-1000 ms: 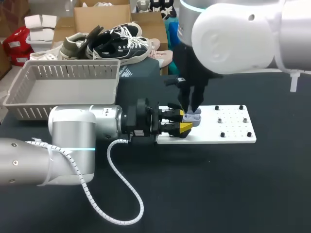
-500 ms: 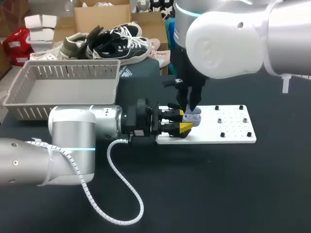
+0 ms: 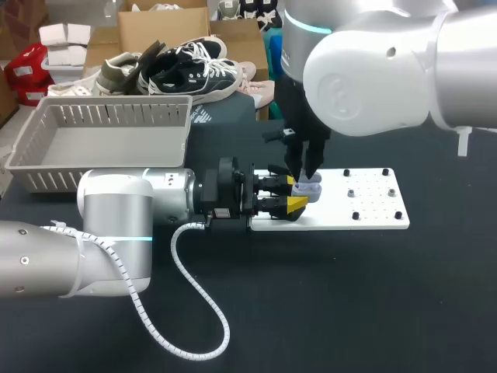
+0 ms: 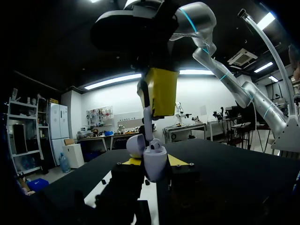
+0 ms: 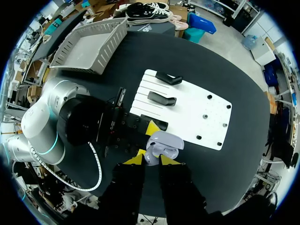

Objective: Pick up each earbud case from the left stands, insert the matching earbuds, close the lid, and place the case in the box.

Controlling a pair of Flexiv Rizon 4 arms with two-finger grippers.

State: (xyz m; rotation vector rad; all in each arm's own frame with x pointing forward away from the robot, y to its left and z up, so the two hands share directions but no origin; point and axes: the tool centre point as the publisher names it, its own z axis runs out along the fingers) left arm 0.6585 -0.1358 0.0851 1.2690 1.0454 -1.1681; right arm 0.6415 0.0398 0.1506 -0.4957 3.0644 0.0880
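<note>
Grey basket [image 3: 46, 167] at the table's far left edge, white stand board [image 3: 373, 219] mid-table. Over the board's left edge my left gripper [image 3: 295, 193] clamps the open lavender earbud case [image 3: 311, 189]; just above, my right gripper [image 3: 305, 175] pinches a white earbud [image 4: 148, 123].

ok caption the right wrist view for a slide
Right jaws hold an earbud at the open case in the left jaws

earbud case [image 3: 311, 189] half hidden behind right hand [image 3: 303, 176] (head view), right arm [image 3: 373, 70] cropped

Plastics on a matt black table [image 3: 349, 303]
Glossy lavender earbud case [image 4: 154, 161], matt white board [image 3: 380, 216], ribbed grey plastic basket [image 3: 109, 102].
</note>
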